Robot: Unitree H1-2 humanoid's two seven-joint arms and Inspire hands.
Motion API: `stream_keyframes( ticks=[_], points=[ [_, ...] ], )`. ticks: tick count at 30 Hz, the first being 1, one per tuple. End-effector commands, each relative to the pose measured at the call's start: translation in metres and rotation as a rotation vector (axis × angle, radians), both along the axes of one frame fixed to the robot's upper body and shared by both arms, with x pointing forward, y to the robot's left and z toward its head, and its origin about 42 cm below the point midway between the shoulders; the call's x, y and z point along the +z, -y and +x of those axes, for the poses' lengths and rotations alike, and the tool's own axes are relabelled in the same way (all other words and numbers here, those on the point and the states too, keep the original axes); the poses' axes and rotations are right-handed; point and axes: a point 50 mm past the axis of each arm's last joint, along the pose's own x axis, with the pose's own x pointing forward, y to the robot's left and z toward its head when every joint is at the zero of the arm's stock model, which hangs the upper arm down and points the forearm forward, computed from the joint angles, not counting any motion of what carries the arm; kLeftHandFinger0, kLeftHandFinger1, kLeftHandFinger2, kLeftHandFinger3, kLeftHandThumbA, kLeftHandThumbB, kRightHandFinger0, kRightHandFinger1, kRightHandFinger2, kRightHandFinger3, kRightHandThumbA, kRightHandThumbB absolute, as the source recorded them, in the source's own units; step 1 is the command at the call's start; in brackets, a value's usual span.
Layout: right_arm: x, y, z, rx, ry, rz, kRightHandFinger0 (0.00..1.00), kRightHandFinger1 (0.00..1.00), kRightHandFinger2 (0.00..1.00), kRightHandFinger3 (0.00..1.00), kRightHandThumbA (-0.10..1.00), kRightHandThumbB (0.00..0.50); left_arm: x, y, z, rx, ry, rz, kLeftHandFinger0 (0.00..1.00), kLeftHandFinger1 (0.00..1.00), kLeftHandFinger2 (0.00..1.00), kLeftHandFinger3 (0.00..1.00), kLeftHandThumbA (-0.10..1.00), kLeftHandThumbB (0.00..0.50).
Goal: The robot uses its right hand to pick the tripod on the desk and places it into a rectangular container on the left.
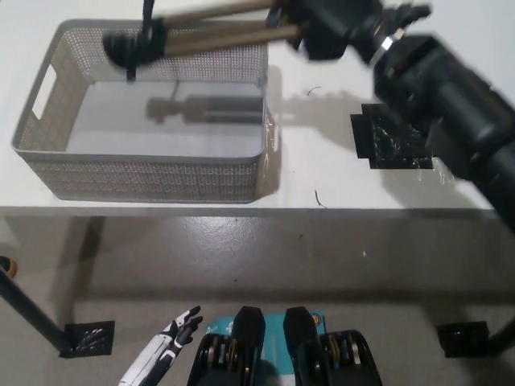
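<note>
Head view, looking steeply down, gives me the white desk (338, 177) with the grey mesh container (145, 173) sitting on its left part. My black right arm reaches in from the right edge and crosses above the desk toward the container. The right hand (334, 28) is near the top of the picture, closed around one end of the tripod (201, 32); the hand is blurred, so I can't make out exactly how the fingers wrap it, though the grasp looks firm enough to carry the load.

The tripod lies roughly level, its tan legs folded together and running leftward from the hand, with the dark end (129, 44) out over the container's far left part. It hangs in the air above the container, clear of the rim as far as I can judge, and it throws a long shadow (205, 107) onto the container's pale floor. Nothing lies inside the container itself.

On the desk to the right of the container I see a patch of black tape (394, 141), partly covered by my right arm.

My white left hand (181, 330) rests low at the lower left, below the desk's front edge, fingers spread and holding nothing.
</note>
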Motion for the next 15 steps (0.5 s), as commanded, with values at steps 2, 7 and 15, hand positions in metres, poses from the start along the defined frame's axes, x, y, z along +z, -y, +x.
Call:
stream_keyframes(
  ticks=[2,7,15],
  points=[
    [0.039,-0.015,-0.007,0.061,0.173,-0.016,0.0,0.01,0.49,0.42,-0.1,0.292,0.007,-0.001,0.002,-0.04,0.046,0.009,1.0,1.0,1.0,1.0,1.0,0.5],
    [0.02,-0.018,-0.006,0.054,0.128,-0.036,0.0,0.0,0.33,0.36,-0.1,0.316,0.009,0.001,0.005,-0.055,0.056,0.02,1.0,1.0,1.0,1.0,1.0,0.5],
    [0.002,-0.001,-0.012,0.046,0.117,-0.041,0.11,0.26,0.49,0.92,0.44,0.262,0.012,0.005,0.009,-0.092,0.053,0.055,1.0,1.0,1.0,1.0,1.0,0.5]
  ],
)
